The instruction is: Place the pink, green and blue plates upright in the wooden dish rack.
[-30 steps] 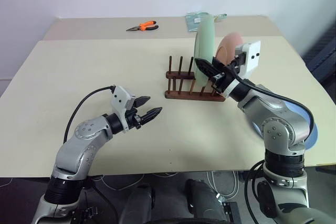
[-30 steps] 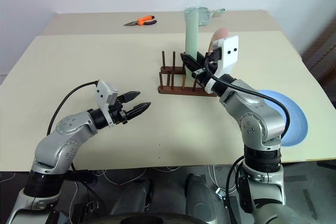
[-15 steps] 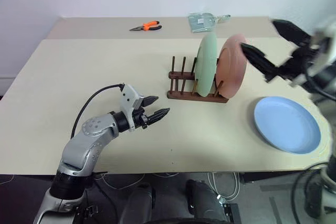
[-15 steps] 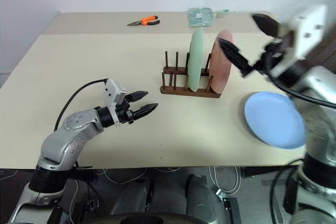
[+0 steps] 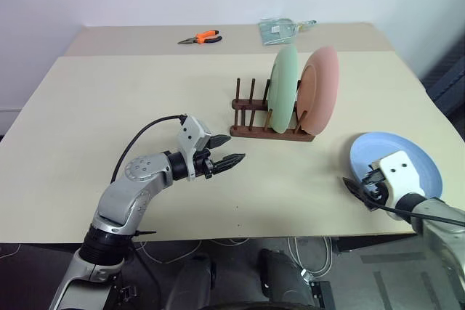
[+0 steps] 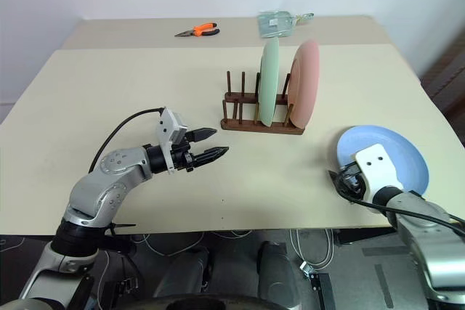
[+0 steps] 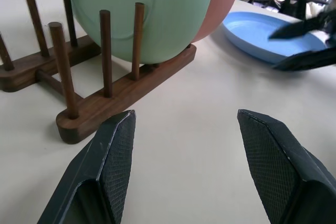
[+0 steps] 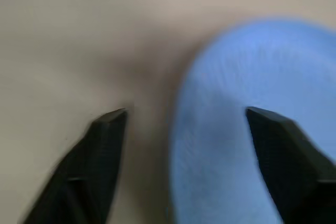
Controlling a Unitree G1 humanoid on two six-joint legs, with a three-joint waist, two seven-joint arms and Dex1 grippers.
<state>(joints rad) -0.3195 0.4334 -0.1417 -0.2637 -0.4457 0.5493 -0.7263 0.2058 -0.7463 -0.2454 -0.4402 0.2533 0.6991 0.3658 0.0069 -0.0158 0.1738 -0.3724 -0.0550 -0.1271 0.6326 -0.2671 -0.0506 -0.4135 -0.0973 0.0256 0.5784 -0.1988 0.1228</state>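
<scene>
The wooden dish rack (image 5: 266, 123) stands mid-table. The green plate (image 5: 285, 88) and the pink plate (image 5: 322, 92) stand upright in its right end, side by side. Flat on the table at the right lies the blue plate (image 5: 408, 162). My right gripper (image 5: 355, 188) hangs low at that plate's near left rim; in the right wrist view it (image 8: 186, 113) is open, with the blue plate (image 8: 247, 129) edge between its fingers. To the left of the rack, my left gripper (image 5: 231, 161) is open and empty, pointing at the rack (image 7: 121, 95).
Orange pliers (image 5: 197, 36) and a clear packet (image 5: 280, 28) lie on the far table behind. The rack's left pegs (image 5: 243, 99) hold nothing. The blue plate sits close to the table's right front corner.
My right gripper let go of the green plate in the rack, lifted away, then swung down and right to the blue plate's rim. The left gripper edged slightly right.
</scene>
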